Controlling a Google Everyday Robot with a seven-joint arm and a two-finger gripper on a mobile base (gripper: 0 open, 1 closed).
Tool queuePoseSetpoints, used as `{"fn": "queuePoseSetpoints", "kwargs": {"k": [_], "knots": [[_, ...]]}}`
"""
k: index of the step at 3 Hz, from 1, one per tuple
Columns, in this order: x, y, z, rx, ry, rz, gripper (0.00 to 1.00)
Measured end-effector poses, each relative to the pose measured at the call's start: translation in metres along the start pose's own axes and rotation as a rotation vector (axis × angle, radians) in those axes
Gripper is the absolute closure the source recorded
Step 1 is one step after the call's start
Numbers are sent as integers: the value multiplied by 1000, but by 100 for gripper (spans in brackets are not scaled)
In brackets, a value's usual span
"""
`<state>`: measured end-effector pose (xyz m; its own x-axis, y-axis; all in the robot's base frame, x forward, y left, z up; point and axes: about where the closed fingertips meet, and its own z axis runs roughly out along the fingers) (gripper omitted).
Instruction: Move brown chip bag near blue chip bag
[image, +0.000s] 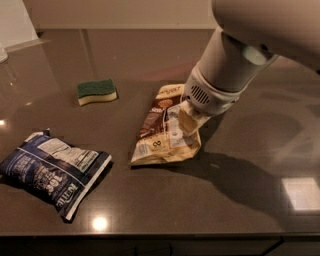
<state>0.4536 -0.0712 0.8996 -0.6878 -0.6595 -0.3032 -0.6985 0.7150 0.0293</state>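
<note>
Mid-carry on the dark tabletop: the robot's claw, reaching down from the upper right, is clamped on the right edge of the brown bag, which bunches up at the grip while its left side rests on the surface near the middle. The blue bag lies well apart at the lower left, label side up. The transport step looks under way but not finished. The next move calls for drawing the brown bag left and toward the front edge, then letting go just beside the blue one without pushing it. A green-and-yellow sponge sits farther back on the left, off the direct line between the two bags, and nothing else lies in that stretch. The thin, crinkly bag could slip from the pinch as it drags.
</note>
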Motion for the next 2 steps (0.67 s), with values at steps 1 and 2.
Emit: {"fn": "queuePoseSetpoints", "kwargs": {"k": [1, 2], "knots": [[-21, 30, 11, -57, -5, -94, 100], [-31, 55, 22, -104, 2, -160, 100]]}}
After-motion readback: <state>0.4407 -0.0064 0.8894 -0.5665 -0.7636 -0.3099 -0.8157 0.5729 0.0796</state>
